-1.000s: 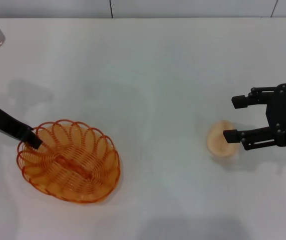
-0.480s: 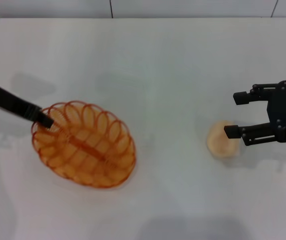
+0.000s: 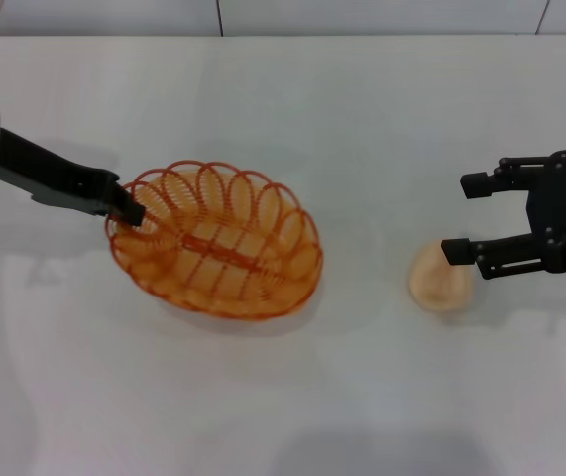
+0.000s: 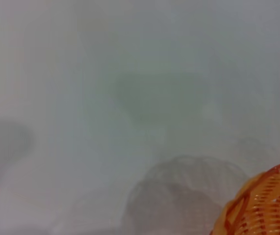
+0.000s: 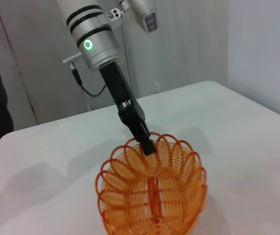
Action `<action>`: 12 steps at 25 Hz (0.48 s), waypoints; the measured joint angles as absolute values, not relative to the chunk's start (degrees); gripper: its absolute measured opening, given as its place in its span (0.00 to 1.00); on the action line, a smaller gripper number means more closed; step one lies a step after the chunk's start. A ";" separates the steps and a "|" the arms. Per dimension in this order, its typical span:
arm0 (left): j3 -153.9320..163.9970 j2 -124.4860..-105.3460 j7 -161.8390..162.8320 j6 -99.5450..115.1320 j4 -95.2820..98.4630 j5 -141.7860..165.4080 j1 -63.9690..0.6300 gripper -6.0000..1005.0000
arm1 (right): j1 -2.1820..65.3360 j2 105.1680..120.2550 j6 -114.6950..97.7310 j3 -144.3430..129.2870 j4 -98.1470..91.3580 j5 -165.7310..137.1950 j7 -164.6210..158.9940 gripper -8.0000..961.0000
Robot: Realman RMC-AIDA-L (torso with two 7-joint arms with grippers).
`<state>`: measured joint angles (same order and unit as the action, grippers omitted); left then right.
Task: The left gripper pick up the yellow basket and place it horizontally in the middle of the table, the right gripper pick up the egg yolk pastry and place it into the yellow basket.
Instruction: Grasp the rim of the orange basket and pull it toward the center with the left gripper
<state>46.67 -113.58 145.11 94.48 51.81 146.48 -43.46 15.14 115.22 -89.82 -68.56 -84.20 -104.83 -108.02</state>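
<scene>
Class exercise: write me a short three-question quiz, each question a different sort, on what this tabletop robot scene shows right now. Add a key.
1. True or false: the egg yolk pastry already lies inside the yellow basket.
2. Multiple choice: the left tool is A) parked off the table, B) shut on the basket's rim, C) above the pastry.
3. Short answer: how do the right tool's fingers stand, and where is it?

Key
1. False; the pastry sits on the table, apart from the basket.
2. B.
3. Open, hovering at the pastry's edge, one finger over it.
</scene>
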 joint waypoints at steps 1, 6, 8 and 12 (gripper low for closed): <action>46.67 -113.73 146.42 94.40 51.72 146.19 -43.42 0.08 | 15.22 115.22 -89.80 -68.56 -84.20 -104.79 -108.02 0.85; 46.67 -114.13 152.17 94.50 51.53 144.94 -43.15 0.08 | 15.56 115.22 -89.82 -68.59 -84.30 -104.69 -108.02 0.85; 46.66 -114.08 154.52 94.38 51.52 144.83 -42.83 0.08 | 15.60 115.22 -89.94 -68.67 -84.49 -104.41 -108.02 0.85; 46.67 -114.01 157.91 94.06 51.50 144.78 -41.99 0.08 | 15.69 115.22 -90.21 -68.76 -84.58 -104.03 -108.02 0.85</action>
